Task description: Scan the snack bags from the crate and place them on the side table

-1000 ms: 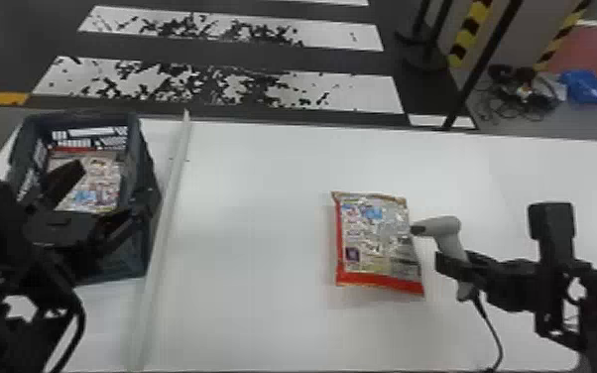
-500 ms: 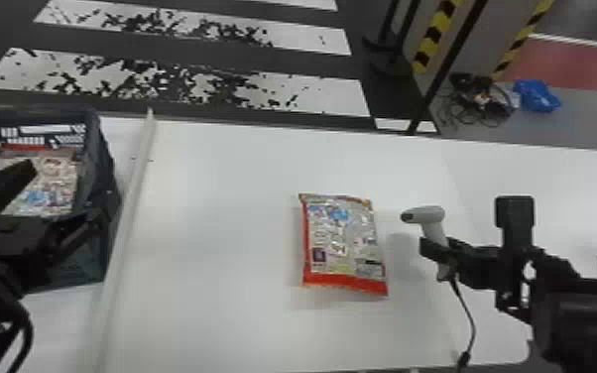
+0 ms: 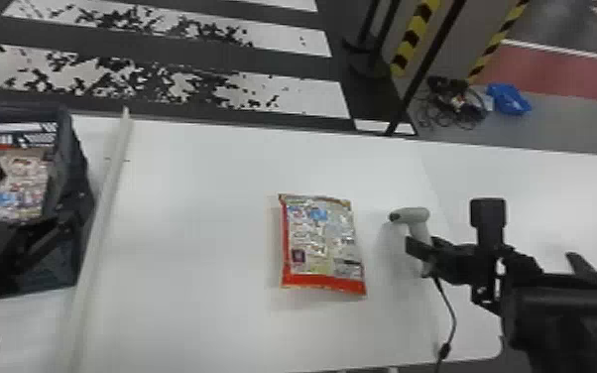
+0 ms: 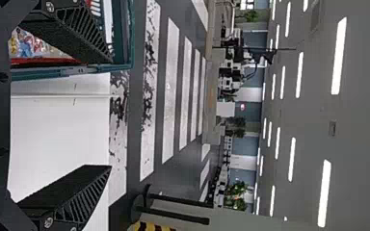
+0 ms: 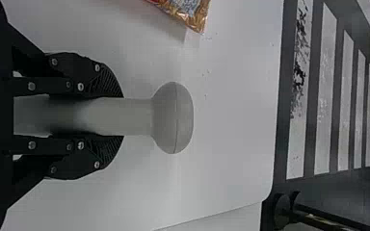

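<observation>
My left gripper (image 3: 39, 198) stands open over the near part of the dark crate (image 3: 75, 163), with snack bags (image 3: 22, 183) inside it. In the left wrist view the left gripper (image 4: 107, 115) has its fingers wide apart, nothing between them. A snack bag (image 3: 322, 238) with a red edge lies flat on the white table (image 3: 198, 248). To its right, my right gripper (image 3: 424, 250) holds the scanner (image 3: 411, 216) by the handle, its head facing the bag. In the right wrist view, the right gripper (image 5: 115, 117) is closed around the handle of the scanner (image 5: 171, 118).
A pale raised strip (image 3: 101, 238) runs front to back between crate and bag. The scanner's black cable (image 3: 453, 317) trails down over the table's front edge. A second white surface (image 3: 550, 193) adjoins on the right. Black posts stand beyond the far edge.
The head view has swung to the right, so crate, bag and scanner all appear farther left. The bag looks unmoved on the table, and the right gripper still grips the scanner.
</observation>
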{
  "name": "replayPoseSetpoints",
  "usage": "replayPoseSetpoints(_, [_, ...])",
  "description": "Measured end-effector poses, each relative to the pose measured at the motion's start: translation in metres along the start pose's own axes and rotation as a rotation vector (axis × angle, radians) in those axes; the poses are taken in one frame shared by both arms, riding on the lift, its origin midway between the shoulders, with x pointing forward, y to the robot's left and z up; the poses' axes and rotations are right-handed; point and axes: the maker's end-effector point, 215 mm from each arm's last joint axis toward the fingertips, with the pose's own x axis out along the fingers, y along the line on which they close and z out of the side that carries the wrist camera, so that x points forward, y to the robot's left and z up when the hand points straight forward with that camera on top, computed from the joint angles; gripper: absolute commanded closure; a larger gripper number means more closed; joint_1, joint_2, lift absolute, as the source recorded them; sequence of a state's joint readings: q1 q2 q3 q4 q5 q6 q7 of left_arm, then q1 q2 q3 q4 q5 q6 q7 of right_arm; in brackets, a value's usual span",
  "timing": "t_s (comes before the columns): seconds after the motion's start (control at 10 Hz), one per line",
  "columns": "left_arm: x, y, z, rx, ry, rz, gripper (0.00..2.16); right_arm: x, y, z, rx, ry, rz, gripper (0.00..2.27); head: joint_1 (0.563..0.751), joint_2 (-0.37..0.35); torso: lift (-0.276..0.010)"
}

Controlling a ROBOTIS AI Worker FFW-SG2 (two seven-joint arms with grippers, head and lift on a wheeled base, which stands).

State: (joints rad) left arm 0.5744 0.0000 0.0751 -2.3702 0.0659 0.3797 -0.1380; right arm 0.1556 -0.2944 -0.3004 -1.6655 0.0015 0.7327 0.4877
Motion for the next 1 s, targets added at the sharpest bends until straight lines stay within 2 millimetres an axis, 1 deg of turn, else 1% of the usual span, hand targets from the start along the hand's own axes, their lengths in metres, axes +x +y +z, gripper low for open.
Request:
replayPoseSetpoints(0.1, [-0.001, 0.000, 0.000, 0.000, 0.000, -0.001, 0.10, 0.003, -0.001, -0.004, 0.001, 0.001, 0.000, 2.07, 0.695, -0.245, -0.094])
replayPoseSetpoints(0.2, [-0.001, -0.001, 0.000, 0.000, 0.000, -0.003, 0.10, 0.005, -0.002, -0.007, 0.001, 0.001, 0.000, 1.93, 0.695, -0.247, -0.094])
replayPoseSetpoints(0.3, [-0.002, -0.001, 0.001, 0.000, 0.000, -0.003, 0.10, 0.006, -0.001, -0.008, 0.001, 0.000, 0.002, 1.65, 0.695, -0.248, -0.094])
replayPoseSetpoints(0.4, [-0.002, -0.001, 0.001, 0.000, 0.000, -0.003, 0.10, 0.006, 0.000, -0.011, 0.001, 0.000, 0.005, 1.25, 0.695, -0.247, -0.094])
replayPoseSetpoints(0.6, [-0.002, -0.002, 0.001, -0.001, -0.001, -0.006, 0.10, 0.005, 0.002, -0.015, 0.000, -0.003, 0.009, 0.08, 0.695, -0.247, -0.094])
replayPoseSetpoints(0.7, [-0.002, -0.003, 0.001, -0.001, -0.001, -0.006, 0.10, 0.003, 0.001, -0.014, 0.004, -0.013, 0.011, 0.02, 0.695, -0.249, -0.094])
replayPoseSetpoints(0.8, [-0.002, -0.003, 0.002, 0.000, -0.002, -0.006, 0.10, -0.001, 0.001, -0.012, 0.011, -0.024, 0.012, 0.03, 0.695, -0.250, -0.094])
replayPoseSetpoints(1.0, [-0.003, -0.002, 0.001, 0.000, -0.002, -0.005, 0.10, -0.017, 0.003, -0.004, 0.048, -0.065, 0.026, 0.07, 0.695, -0.250, -0.094])
